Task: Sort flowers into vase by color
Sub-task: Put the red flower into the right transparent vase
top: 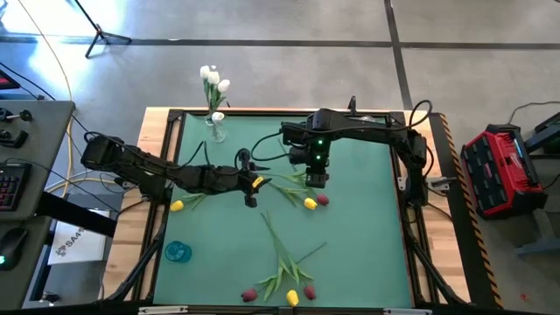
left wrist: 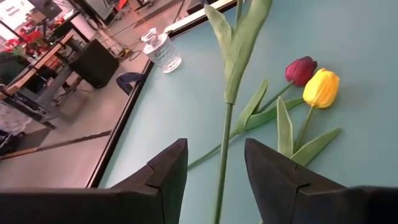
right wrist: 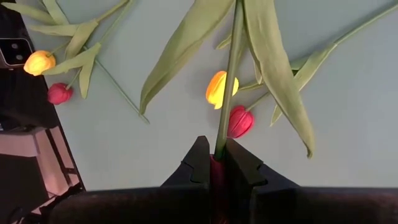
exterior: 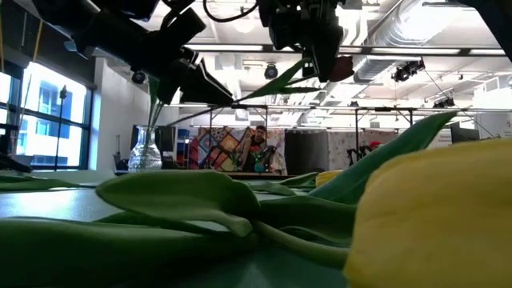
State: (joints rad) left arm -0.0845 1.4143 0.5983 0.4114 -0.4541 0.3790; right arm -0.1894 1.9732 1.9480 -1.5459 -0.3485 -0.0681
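The right hand (right wrist: 214, 163) was clamped on a dark red tulip (right wrist: 231, 68) just below its head, held above the green surface (top: 367, 254). The left hand (left wrist: 214, 171) stood partly open, fingers either side of that stem (contact unclear). Other tulips (top: 284, 271) lay loose; white ones filled the vase (top: 215, 127).

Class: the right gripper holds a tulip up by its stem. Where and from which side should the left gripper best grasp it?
Probably the tulip's bare stem, short of the leaves: thin, straight, running between the left gripper's open fingers. Close across it, clear of the right gripper's hold.
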